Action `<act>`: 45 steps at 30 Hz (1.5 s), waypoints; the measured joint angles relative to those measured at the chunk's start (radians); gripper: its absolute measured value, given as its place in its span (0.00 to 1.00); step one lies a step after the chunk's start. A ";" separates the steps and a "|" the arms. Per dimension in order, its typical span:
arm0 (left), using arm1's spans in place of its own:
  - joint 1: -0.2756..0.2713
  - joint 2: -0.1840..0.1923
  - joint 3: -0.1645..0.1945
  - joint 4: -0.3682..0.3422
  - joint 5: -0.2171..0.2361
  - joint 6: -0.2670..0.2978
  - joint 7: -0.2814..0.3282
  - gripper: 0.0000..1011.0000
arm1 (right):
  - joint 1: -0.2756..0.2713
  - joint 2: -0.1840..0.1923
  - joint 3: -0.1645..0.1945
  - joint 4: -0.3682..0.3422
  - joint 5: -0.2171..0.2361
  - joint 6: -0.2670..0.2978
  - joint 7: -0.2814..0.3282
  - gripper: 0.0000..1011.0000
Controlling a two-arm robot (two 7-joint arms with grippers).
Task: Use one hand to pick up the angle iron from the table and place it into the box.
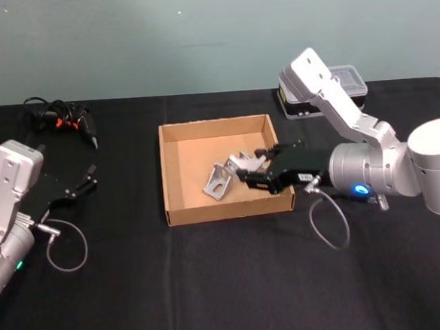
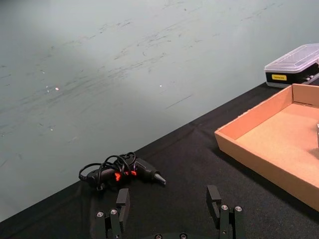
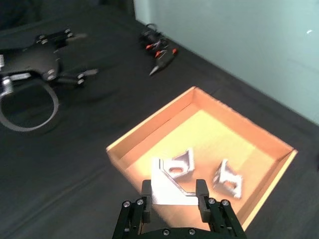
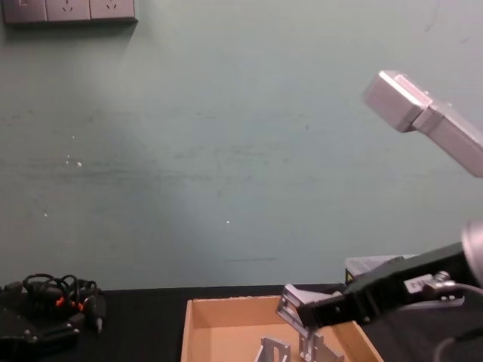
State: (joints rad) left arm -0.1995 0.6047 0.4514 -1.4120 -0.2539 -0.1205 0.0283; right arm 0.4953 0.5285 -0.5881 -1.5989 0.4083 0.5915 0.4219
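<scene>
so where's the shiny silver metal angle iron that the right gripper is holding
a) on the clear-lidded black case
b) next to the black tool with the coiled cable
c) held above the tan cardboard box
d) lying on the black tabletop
c: the right gripper grips the silver angle iron over the open tan cardboard box, where two more brackets already lie.

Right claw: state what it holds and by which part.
The right claw holds a silver metal angle iron by its two side edges, above the tan cardboard box. The left claw holds nothing.

Matt tan cardboard box [image 1: 177, 175], bright metal angle iron [image 3: 169, 189], matt black table [image 1: 213, 286]
</scene>
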 joint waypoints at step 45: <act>0.000 0.000 0.000 0.000 0.000 0.000 0.000 1.00 | 0.323 -0.391 -0.042 0.786 -0.215 -0.267 0.034 0.53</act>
State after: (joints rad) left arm -0.1995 0.6047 0.4514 -1.4120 -0.2539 -0.1205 0.0283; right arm 0.8181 0.1378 -0.6299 -0.8125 0.1928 0.3244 0.4558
